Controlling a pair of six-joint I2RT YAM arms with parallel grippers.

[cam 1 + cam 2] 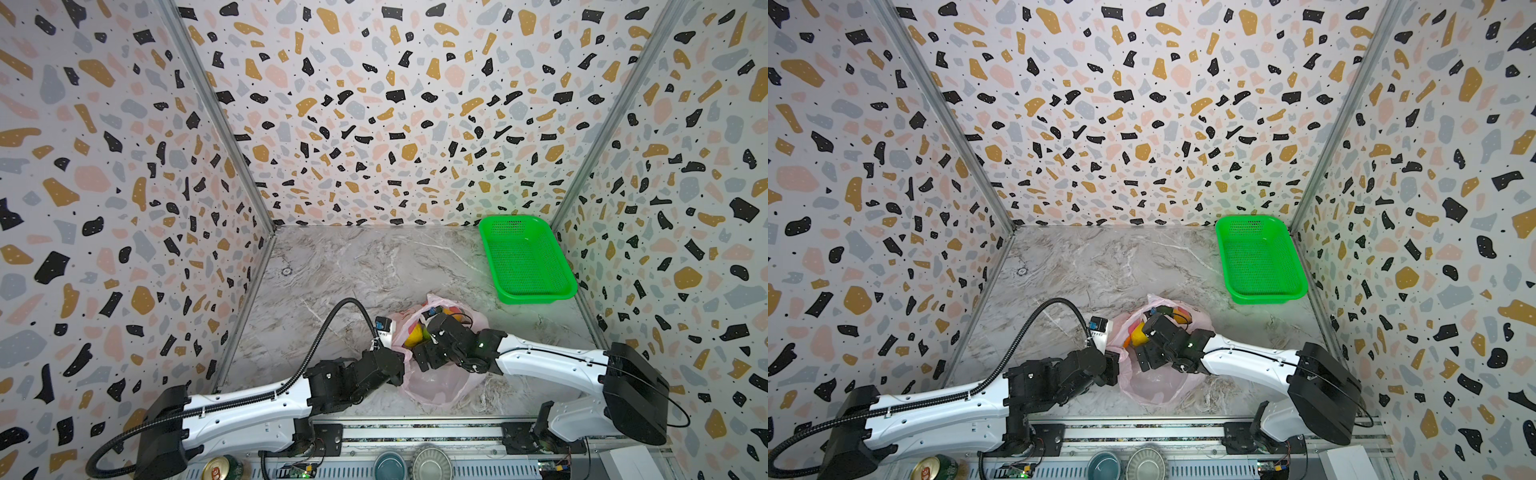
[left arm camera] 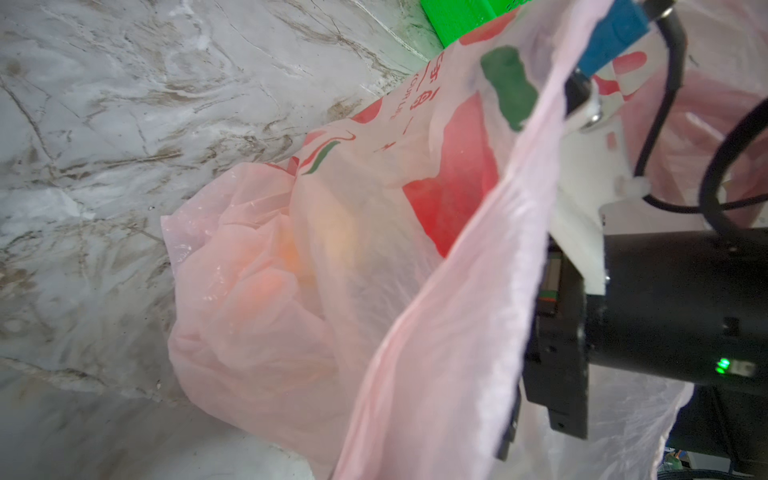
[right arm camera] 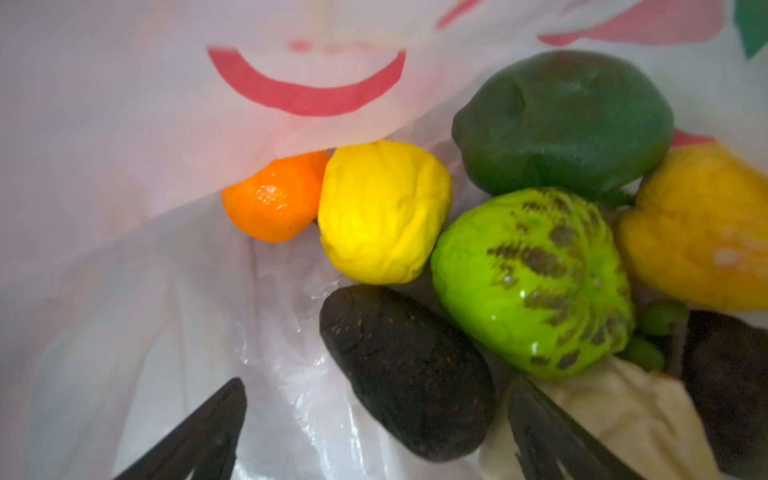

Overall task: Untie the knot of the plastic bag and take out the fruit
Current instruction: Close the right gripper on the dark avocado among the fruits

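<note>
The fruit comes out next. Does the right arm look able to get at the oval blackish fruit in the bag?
Probably yes. The plastic bag is open, the right arm has its jaws wide inside it, and the oval blackish fruit lies bare ahead; a lime-green fruit crowds one side.

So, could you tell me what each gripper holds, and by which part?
The left gripper, shut, seems to pinch the thin translucent pink plastic bag by its mouth's rim; the open right gripper, over the small colourful fruit, holds nothing.

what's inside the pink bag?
In the bag: fruit, orange, yellow, dark green, bright green, blackish, cream pieces, with the open right gripper inside. Anything beneath the pile is hidden.
</note>
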